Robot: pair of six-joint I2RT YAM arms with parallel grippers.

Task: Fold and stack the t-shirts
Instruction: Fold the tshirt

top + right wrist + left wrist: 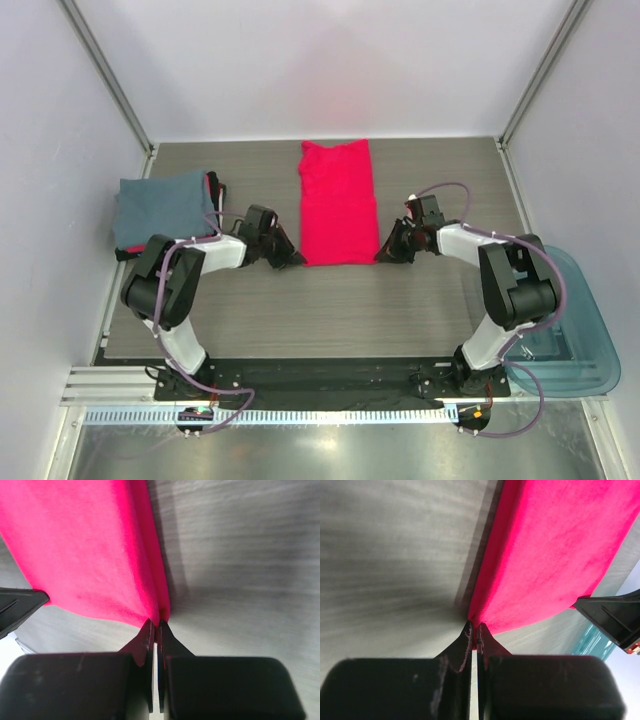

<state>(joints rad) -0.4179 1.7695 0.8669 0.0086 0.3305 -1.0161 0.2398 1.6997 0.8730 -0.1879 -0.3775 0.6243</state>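
Wrist views, left tool and right tool pinching pink t-shirt corners

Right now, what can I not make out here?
Top view: what lies under the slate blue-grey cloth t-shirt, which covers it.
Wrist views: far end of the bright red-pink cloth t-shirt, cut off by frame edges.
Top view: its near corners, under the left gripper and right gripper.
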